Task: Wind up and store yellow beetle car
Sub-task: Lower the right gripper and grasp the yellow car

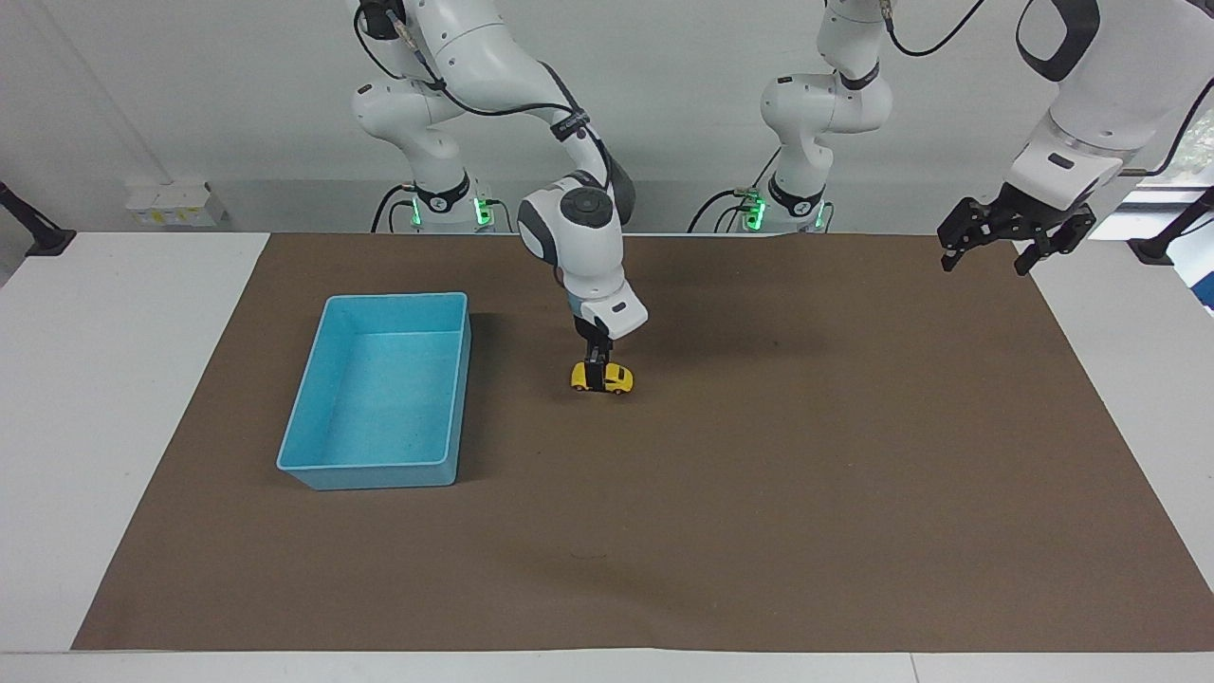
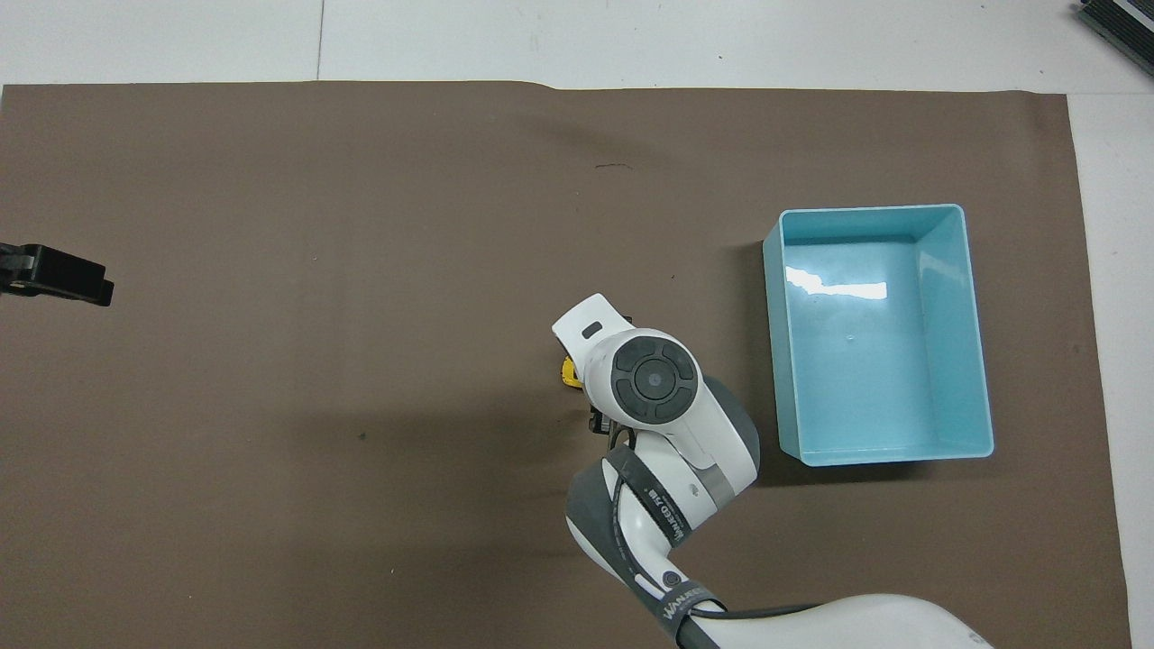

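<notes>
The yellow beetle car (image 1: 601, 378) sits on the brown mat (image 1: 759, 493), at three o'clock from the blue tray (image 1: 379, 391) in the facing view. I have the right gripper (image 1: 594, 378) down around it; the left gripper (image 1: 991, 249) waits, fingers spread. I cannot tell whether the car is held yet.

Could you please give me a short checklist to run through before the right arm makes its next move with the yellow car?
1. Right gripper is down on the yellow beetle car: ok, its jaws straddle the car's middle.
2. Grip is firm: cannot tell, since any contact is too small to judge.
3. Car sits on the brown mat with its wheels down: ok.
4. Blue tray has nothing in it and is ready to take the car: ok.
5. Mat between car and tray is free of obstacles: ok.
6. Left gripper waits raised over the mat's corner at the left arm's end, away from the car: ok.
</notes>
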